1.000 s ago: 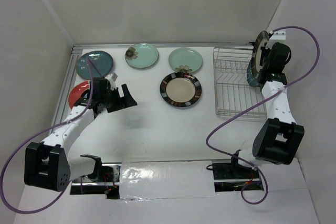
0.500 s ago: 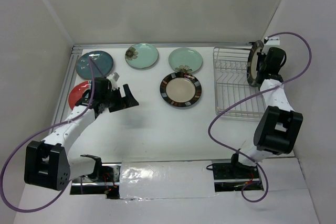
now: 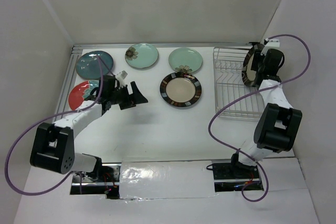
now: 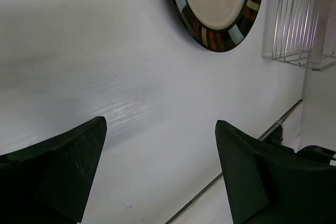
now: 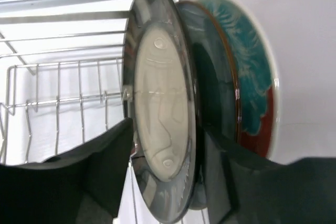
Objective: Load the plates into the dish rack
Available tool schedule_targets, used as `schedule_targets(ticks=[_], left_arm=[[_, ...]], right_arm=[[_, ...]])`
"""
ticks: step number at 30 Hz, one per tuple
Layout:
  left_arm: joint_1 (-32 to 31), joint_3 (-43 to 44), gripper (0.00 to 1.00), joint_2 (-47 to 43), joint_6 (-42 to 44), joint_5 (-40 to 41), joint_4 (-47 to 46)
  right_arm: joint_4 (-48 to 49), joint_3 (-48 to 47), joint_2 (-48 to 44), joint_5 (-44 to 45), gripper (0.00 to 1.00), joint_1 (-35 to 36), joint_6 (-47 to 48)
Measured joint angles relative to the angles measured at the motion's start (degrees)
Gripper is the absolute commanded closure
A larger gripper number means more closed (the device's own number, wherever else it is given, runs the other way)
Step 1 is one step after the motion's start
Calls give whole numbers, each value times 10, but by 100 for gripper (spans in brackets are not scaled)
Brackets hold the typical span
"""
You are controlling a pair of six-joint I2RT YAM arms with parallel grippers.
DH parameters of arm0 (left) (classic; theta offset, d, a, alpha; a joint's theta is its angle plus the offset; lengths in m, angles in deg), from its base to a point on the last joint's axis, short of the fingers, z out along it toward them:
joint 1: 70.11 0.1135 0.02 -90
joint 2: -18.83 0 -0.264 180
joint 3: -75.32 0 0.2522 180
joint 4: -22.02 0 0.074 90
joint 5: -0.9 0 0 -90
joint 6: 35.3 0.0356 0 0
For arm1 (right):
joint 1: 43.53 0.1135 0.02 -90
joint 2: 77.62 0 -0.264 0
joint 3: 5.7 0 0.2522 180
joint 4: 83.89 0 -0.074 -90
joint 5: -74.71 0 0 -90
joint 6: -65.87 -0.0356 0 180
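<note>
Top external view: table is the biggest item, w/ dish rack on its right side. Rack is mostly bare wire, loaded only at the far right end. Right wrist view shows 3 plates on edge there: cream plate, dark plate behind it, and red-and-teal plate last, nearest the wall. So approx 3 are in, going by what shows.

Left to do, all flat on the table:
- teal plate, mint plate and second mint plate along the far edge
- striped-rim plate mid-table
- red plate at left, partly under left arm

That's 5 to go, so prob. under half done.

Right jaws straddle the cream plate, one on each side; they're opening, not clenched on it. Its seat in a slot is hidden. Left jaws are spread wide w/ nothing in them, over the table beside the red plate, striped-rim plate ahead.
</note>
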Motion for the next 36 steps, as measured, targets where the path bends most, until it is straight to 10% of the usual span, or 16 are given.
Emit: schedule_targets(ticks=[3,5,27,36], left_arm=[[-5,0,3,48,-28,-18,-40],[-9,0,3,76,-44,-26,-64],[-113,158,23,399,-296,-5,-319],[-125,167,83,442,-364,33,-346]], right_arm=[[-7,-15,-2,1,35,0,-16],[-19,-31,-5,-2,1,0,-29],[-82,45,-205,-74,1,137,-184],[-93,83,-219,-91,4,202,-196]])
